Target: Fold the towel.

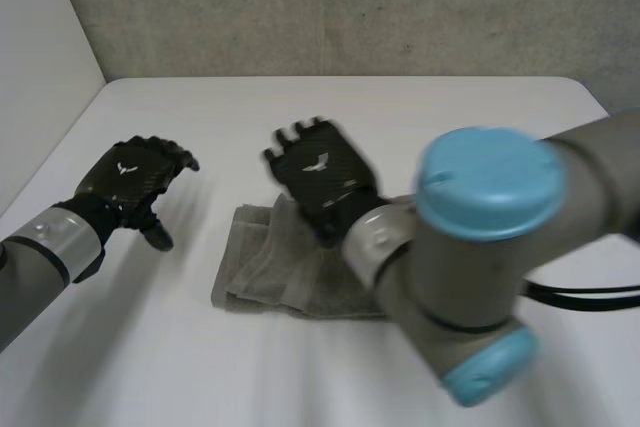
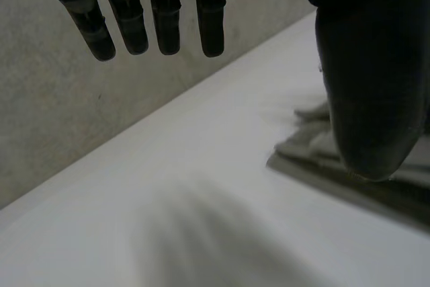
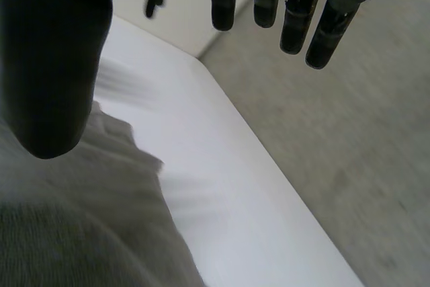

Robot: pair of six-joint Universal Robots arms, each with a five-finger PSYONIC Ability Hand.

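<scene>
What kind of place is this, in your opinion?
Probably a robotics lab or test room: a bare white table stands before a plain grey wall, two robot arms reach over it, and a grey towel lies there.

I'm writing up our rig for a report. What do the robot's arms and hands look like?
The left arm and right arm are thick grey tubes; round light-blue caps close the right one's joint. A silvery cuff sits at each wrist. The left hand and right hand are black, each with a small white emblem on its back.
</scene>
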